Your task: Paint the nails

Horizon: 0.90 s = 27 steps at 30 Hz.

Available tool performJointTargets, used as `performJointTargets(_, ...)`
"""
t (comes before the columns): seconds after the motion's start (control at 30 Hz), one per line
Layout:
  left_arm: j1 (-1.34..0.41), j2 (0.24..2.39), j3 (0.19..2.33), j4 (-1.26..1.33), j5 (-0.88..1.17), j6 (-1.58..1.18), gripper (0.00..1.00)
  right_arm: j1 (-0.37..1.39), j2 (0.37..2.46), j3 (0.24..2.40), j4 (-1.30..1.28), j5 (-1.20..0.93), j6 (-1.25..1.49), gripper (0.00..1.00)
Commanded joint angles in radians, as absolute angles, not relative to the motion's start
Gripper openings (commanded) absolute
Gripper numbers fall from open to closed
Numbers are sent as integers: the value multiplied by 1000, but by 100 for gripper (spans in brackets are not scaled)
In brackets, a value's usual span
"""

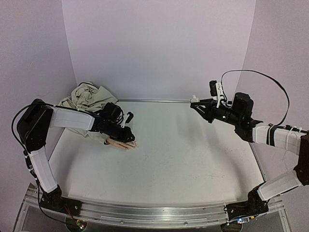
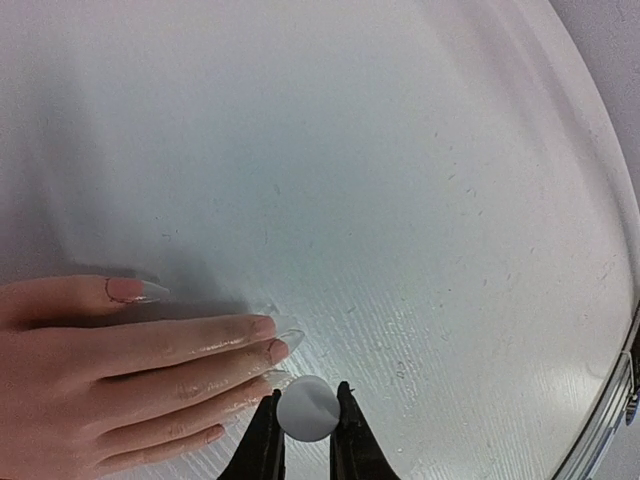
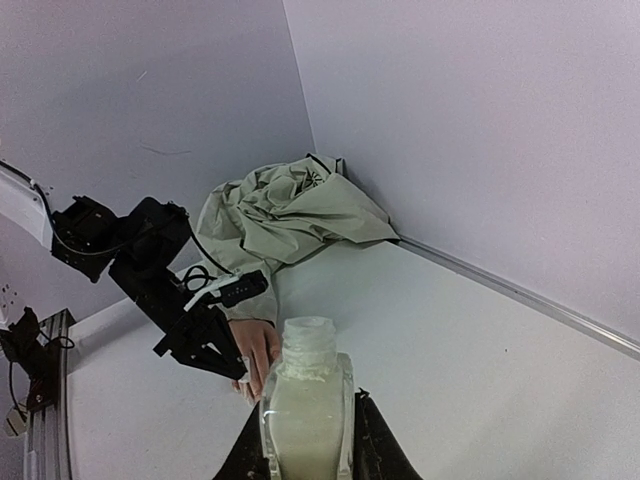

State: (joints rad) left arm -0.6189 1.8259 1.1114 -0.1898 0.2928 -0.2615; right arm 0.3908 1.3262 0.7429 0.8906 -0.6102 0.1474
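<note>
Left jaws pinch a white cap [image 2: 307, 409], right jaws a bottle [image 3: 305, 420], over scuffed white table [image 1: 193, 154], lilac walls [image 1: 159, 43].

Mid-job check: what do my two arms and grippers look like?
The left arm and right arm have black joints and white-wrapped links. A thin black cable loops above the right arm. The left gripper and right gripper have slim black fingers; a white bracket sits on the right wrist.

Clearance: left rear crowded, centre open.
The mannequin hand [image 1: 123, 143], heaped beige sleeve [image 1: 87, 96] and left gripper [image 2: 307, 400] occupy the left rear of the table [image 1: 193, 159]; bare surface runs to the raised right gripper [image 1: 195, 103].
</note>
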Motion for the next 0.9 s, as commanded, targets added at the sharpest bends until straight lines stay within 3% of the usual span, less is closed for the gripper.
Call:
performJointTargets(0.0,-623,1699,1107,-143,294,-271,0,385,1317,764,971,-635,162,0)
performJointTargets(0.47,-614,1483,1248,-141,526,-390,0,410,1355,802,965,-698,184,0)
performJointTargets(0.87,-624,1512,1407,-81,732,-557,0,660,1462,885,1072,-611,178,0)
